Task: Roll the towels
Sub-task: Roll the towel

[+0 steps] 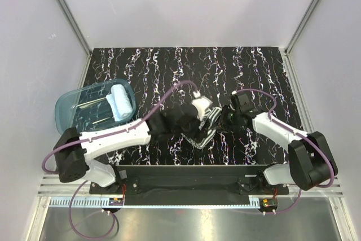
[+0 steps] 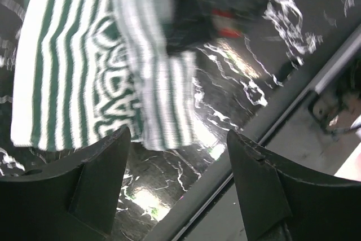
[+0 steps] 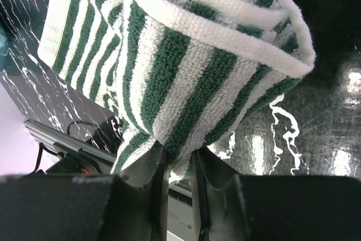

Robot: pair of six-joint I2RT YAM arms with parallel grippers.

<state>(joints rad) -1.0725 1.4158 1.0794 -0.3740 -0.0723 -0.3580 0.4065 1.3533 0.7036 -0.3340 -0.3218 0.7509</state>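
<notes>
The striped towel (image 1: 204,121), dark green and white, lies partly folded on the black marbled table between the two arms. My right gripper (image 3: 176,156) is shut on a folded edge of the striped towel (image 3: 186,66) and lifts it into a curl. My left gripper (image 2: 177,150) is open and empty, just near of the striped towel (image 2: 84,77), which lies partly folded with a patterned patch. In the top view the left gripper (image 1: 189,125) sits at the towel's left side and the right gripper (image 1: 221,118) at its right. The light blue towel (image 1: 120,102) lies rolled inside the tub.
A translucent blue plastic tub (image 1: 79,111) stands at the left of the table. The table's near edge and metal rail (image 2: 254,134) run just beside the left gripper. White walls enclose the table (image 1: 254,71) on three sides.
</notes>
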